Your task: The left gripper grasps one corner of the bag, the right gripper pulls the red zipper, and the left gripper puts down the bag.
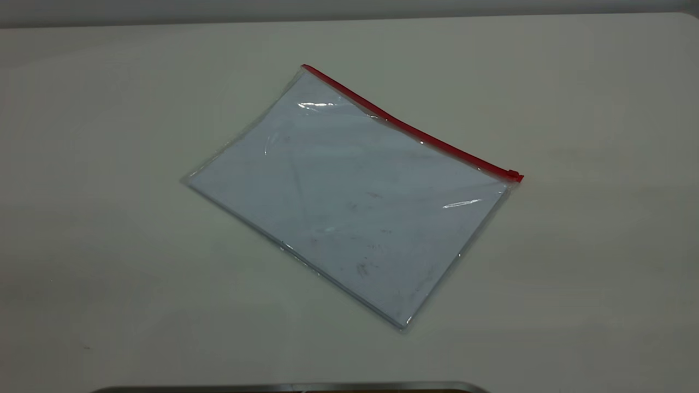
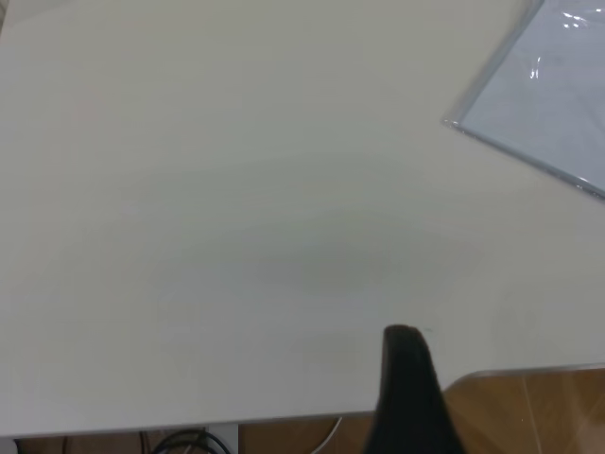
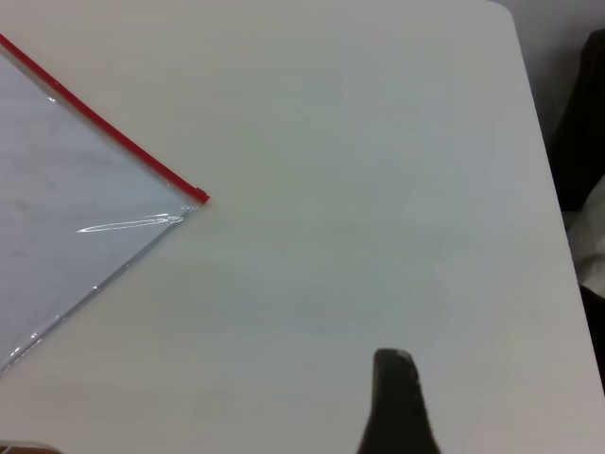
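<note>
I am looking at the table (image 1: 109, 245) from the outside camera, and neither arm is showing there. Near the front edge of the table, a thin grey metal strip (image 1: 289, 387) is peeking in.

The bag (image 1: 349, 196) is lying flat around the middle of the table, turned at a slant. One plain corner is pointing toward the front edge and another toward the left edge. The red zipper (image 1: 409, 130) is running along the bag's far long side, facing the back edge. Its little red slider (image 1: 513, 176) is sitting at the end nearer the right edge. The corner (image 1: 304, 67) at the other end is pointing toward the back edge.

On my left wrist camera, only one dark finger (image 2: 408, 388) of the left gripper is showing, hanging over bare table by an edge, well apart from the bag. I cannot tell if it is open or closed.

On my right wrist camera, one dark finger (image 3: 397, 402) of the right gripper is showing too, apart from the slider. I cannot tell its state either.
</note>
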You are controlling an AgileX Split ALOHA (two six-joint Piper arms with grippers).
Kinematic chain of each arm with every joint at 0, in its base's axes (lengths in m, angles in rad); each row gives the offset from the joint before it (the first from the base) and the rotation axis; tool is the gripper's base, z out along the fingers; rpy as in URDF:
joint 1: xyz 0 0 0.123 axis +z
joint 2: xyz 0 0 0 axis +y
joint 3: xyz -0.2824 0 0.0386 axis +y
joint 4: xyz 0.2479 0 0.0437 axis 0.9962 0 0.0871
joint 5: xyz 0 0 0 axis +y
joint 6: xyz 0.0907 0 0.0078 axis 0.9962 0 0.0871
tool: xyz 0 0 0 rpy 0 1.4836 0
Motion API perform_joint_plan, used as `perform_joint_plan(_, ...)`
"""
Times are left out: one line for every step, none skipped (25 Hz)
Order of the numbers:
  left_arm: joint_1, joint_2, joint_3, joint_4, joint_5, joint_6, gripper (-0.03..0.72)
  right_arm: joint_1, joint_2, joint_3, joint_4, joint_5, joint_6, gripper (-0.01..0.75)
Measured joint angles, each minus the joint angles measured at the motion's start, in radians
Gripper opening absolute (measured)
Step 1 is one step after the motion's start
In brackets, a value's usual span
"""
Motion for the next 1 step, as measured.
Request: perform_joint_plan(0.000, 0.000, 0.000, 0.000, 0.000, 0.000, 0.581, 0.000, 0.000, 0.000, 0.000, 0.000, 0.000, 0.580)
